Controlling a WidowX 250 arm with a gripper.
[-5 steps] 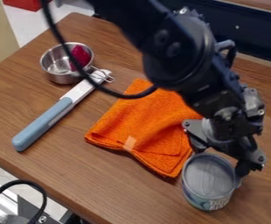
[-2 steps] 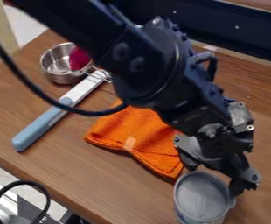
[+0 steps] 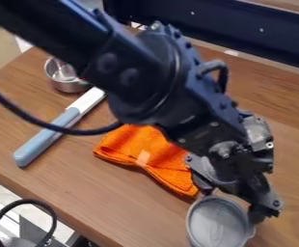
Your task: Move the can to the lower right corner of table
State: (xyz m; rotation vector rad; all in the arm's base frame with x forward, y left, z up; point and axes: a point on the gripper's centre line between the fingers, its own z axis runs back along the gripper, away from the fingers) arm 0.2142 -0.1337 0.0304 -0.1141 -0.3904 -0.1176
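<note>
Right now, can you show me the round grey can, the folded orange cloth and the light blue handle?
round grey can (image 3: 218,223): camera view, its lid
folded orange cloth (image 3: 128,150): camera view, left part
light blue handle (image 3: 41,142): camera view, middle

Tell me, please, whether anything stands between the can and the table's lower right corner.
Nothing visible stands between the can and the lower right, as far as the picture reaches. The gripper has its jaws at either side of the can's rim, and the orange cloth lies to the upper left.
</note>
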